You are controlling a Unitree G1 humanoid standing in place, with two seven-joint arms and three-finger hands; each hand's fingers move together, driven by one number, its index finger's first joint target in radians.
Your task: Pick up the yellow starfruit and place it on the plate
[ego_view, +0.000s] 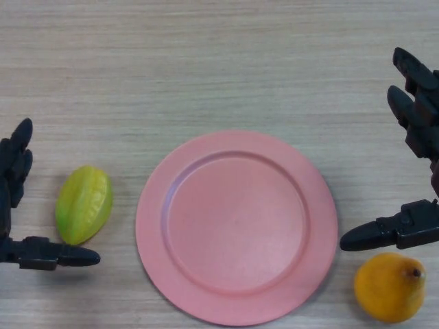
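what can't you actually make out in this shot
- Left hand: head view's left edge cuts off the palm; only straight fingers and thumb show, flanking the starfruit.
- Right hand: right edge cuts off its palm and arm.
- Orange fruit: the view from above hides its underside.
- Plate: lower rim meets the bottom edge.

On the wooden worktop point(219, 62), the yellow-green starfruit point(84, 204) lies left of the round pink plate point(236, 226); the orange pear-shaped fruit point(389, 286) lies at its lower right.

A round pink plate point(236, 226) sits on a pale wood-grain table point(206, 62). Left of the plate, a yellow-green starfruit point(84, 204) lies beside the open left hand point(17, 205). Right of the plate, the open right hand point(415, 171) hovers above an orange pear-shaped fruit point(389, 286).
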